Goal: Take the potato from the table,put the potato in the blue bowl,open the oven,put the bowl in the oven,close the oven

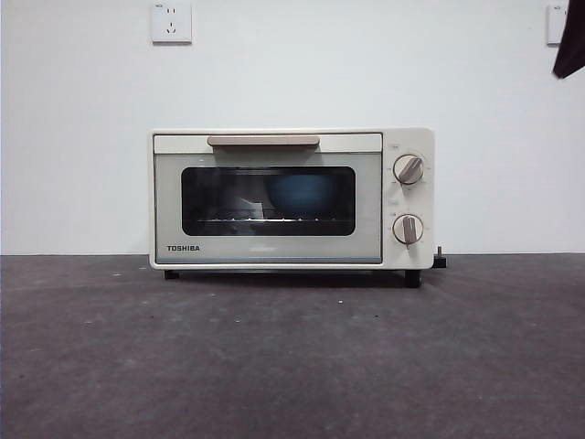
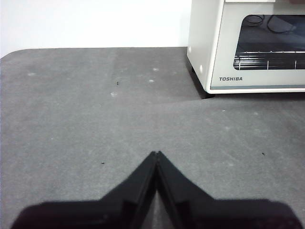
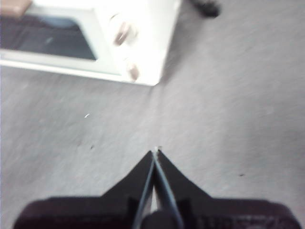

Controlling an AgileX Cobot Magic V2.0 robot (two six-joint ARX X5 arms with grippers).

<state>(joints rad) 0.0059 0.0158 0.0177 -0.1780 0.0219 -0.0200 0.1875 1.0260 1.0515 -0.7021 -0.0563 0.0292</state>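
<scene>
Nearest, bare dark grey table (image 1: 292,357). Over it, left gripper (image 2: 156,153) with jaws pressed together on nothing, hanging well apart from the oven's left corner. Likewise right gripper (image 3: 156,151), jaws together and empty, above the table off the oven's knob side, blurred in its own view. Farther back, cream oven (image 1: 291,198) with door up and closed, beige handle (image 1: 263,141) across the top. Behind the dark glass, blue bowl (image 1: 304,196) on the rack. Potato hidden, cannot tell where.
</scene>
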